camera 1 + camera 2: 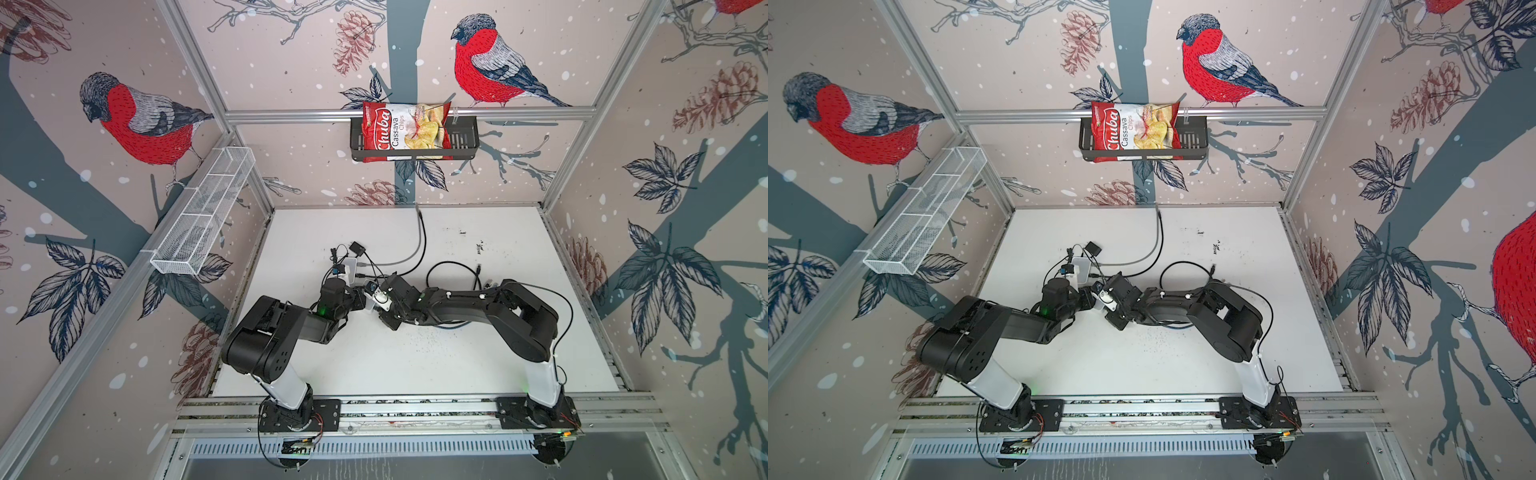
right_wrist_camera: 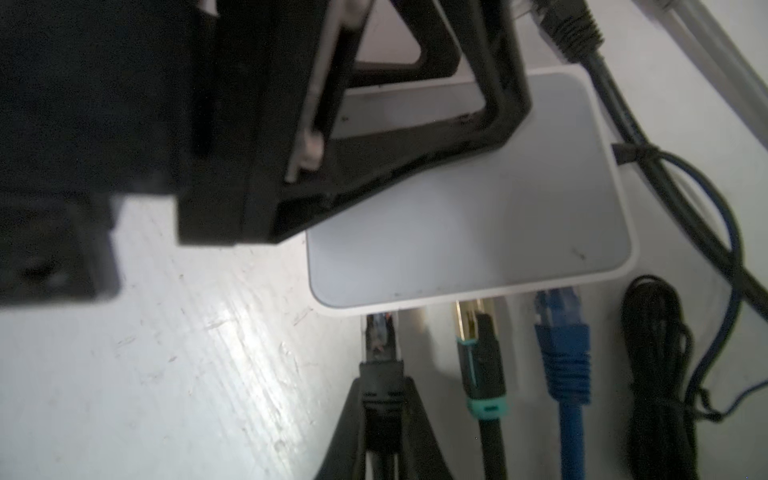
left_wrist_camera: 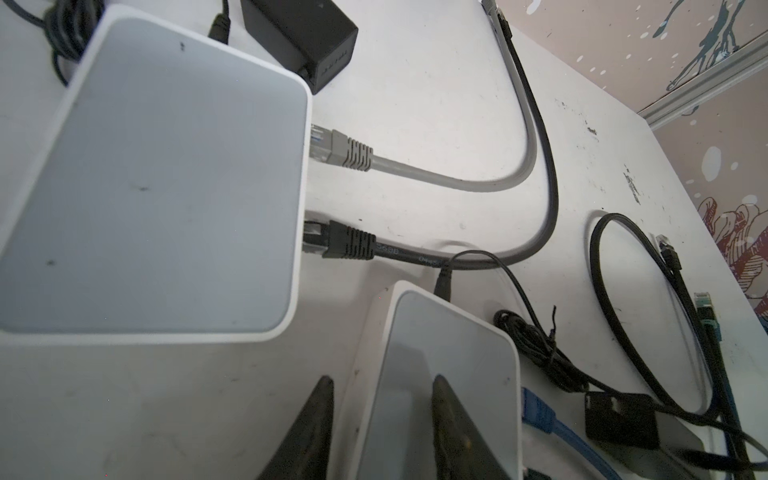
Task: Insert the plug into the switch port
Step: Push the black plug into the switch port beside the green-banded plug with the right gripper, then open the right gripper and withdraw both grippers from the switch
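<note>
Two jaws of the left gripper (image 3: 384, 380) stood partly apart astride the switch (image 2: 478, 208), one finger beside its edge, one over its top; we judged this a brace against the push, not a clamp. To the right, the plug (image 2: 380, 361) lay at the switch's front edge, beside the teal plug (image 2: 482, 365); entry unclear. Its long axis ran square to that edge, tip toward the switch. The right gripper (image 2: 383, 384) was closed on its boot.

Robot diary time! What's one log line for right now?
right claw: shut on black plug | plug tip: at switch port mouth | left claw: open, at switch edge
</note>
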### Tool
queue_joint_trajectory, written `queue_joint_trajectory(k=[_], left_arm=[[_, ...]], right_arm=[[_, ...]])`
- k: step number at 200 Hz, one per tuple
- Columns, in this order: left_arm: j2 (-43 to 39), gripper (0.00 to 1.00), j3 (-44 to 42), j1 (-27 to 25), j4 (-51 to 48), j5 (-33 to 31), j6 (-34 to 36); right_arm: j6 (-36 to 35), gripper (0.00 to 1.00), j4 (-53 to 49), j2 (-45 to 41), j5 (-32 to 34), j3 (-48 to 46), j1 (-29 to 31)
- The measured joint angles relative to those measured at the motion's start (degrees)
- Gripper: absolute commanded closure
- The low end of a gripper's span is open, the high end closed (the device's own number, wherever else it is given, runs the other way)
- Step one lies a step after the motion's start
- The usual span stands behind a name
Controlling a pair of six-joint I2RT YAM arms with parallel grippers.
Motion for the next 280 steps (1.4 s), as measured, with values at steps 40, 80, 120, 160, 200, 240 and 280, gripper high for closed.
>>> queue_joint_trajectory(k=[40,80,120,160,200,240,280], left_arm=[[0.90,0.62,0.37,-1.49,1.36,-1.51,0.00],[1.51,0.62,0.79,-2.54,1.70,-2.67,-0.85],[0.63,0.58,0.83,-2.58,1.25,-2.40,-1.20],[-2.64,0.42,1.64,-1.18,-1.33,2.12,-1.81],[-5.22,0.28,4.68,0.02,-12.48,2.73,-2.29],[-7.50,0.03,5.25,1.11,-19.37,-0.85,-1.49],[-11.58,0.03,5.68,1.27,-20.00,2.40,1.31]], right_arm=[[-0.70,0.97,-1.07,0.22,-0.50,0.68,-0.28],[-0.57,0.96,-1.92,-0.02,-0.61,0.68,-0.72],[-0.72,0.94,-1.22,-0.72,-1.07,-0.50,-1.40],[-0.74,0.91,3.23,-1.77,-1.31,-3.48,-1.81],[-0.50,0.87,8.76,-1.66,-1.25,-5.35,-2.08],[0.28,0.84,11.23,-1.29,-1.20,-6.40,-2.23],[1.01,0.01,13.03,-1.05,-0.24,-6.73,-2.54]])
